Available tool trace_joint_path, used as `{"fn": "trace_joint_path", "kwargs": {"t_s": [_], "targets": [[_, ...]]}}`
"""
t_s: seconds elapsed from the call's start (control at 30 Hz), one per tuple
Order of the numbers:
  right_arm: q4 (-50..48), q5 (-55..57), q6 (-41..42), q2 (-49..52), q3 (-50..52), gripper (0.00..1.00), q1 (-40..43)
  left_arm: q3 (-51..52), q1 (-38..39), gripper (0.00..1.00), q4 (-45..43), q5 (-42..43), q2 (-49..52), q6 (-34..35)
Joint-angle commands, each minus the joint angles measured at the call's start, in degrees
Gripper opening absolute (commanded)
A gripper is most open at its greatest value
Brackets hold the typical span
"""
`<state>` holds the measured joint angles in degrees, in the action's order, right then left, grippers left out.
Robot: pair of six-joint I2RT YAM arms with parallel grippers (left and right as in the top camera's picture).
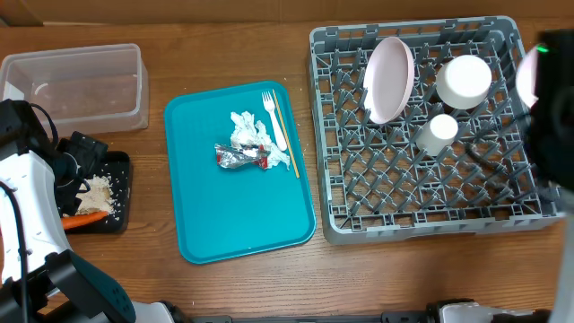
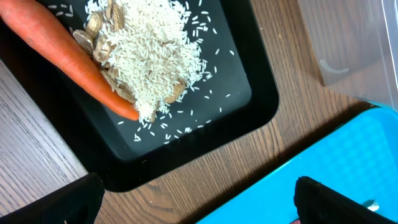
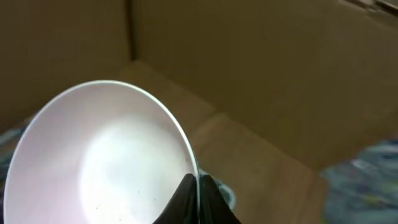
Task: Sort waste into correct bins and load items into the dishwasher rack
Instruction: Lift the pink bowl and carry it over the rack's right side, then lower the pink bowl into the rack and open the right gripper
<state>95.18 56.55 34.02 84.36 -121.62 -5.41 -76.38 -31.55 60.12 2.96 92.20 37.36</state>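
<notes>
My right gripper (image 3: pixel 198 186) is shut on the rim of a white-pinkish bowl (image 3: pixel 99 162) and holds it over the right side of the grey dishwasher rack (image 1: pixel 421 215); the bowl also shows in the overhead view (image 1: pixel 527 76). In the rack a plate (image 1: pixel 390 79) stands on edge, beside an upturned bowl (image 1: pixel 464 81) and a cup (image 1: pixel 439 133). My left gripper (image 2: pixel 199 202) is open and empty over the black tray (image 2: pixel 249 93). Carrot (image 2: pixel 68 56) and rice (image 2: pixel 149 50) lie in the black tray. Napkins (image 1: pixel 247 128), wrapper (image 1: pixel 240 157), fork (image 1: pixel 273 117) and stick (image 1: pixel 287 139) lie on the teal tray.
The teal serving tray (image 1: pixel 242 215) lies in the middle of the table. The clear tub (image 1: pixel 72 85) stands at the back left and looks empty. Cardboard walls stand behind the table. The left arm's white body fills the front left corner.
</notes>
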Motion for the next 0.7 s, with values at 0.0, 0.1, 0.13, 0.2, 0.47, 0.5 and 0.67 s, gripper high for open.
{"fn": "trace_joint_path", "kwargs": {"t_s": [0.0, 0.1, 0.13, 0.2, 0.47, 0.5, 0.67], "targets": [[-3.5, 12.26, 6.69, 0.92, 9.16, 0.04, 2.62, -0.92, -0.15, 1.0, 0.04, -0.44, -0.81, 0.35], [-8.41, 17.55, 6.49, 1.31, 18.36, 0.04, 4.02, -0.92, -0.15, 1.0, 0.04, -0.44, -0.81, 0.35], [-9.51, 19.47, 6.51, 1.7, 21.16, 0.04, 4.31, -0.92, -0.15, 1.0, 0.04, -0.44, -0.81, 0.35], [-12.15, 24.28, 6.49, 2.86, 27.39, 0.04, 4.98, -0.92, -0.13, 1.0, 0.04, -0.44, -0.81, 0.35], [-19.74, 30.82, 6.03, 10.67, 41.62, 0.04, 10.03, -0.92, -0.15, 1.0, 0.04, -0.44, -0.81, 0.35], [-20.28, 30.67, 6.05, 11.8, 42.16, 0.04, 10.34, -0.92, -0.13, 1.0, 0.04, -0.44, -0.81, 0.35], [-22.88, 27.61, 3.06, 15.3, 42.25, 0.04, 10.4, -0.92, -0.15, 1.0, 0.04, -0.44, -0.81, 0.35]]}}
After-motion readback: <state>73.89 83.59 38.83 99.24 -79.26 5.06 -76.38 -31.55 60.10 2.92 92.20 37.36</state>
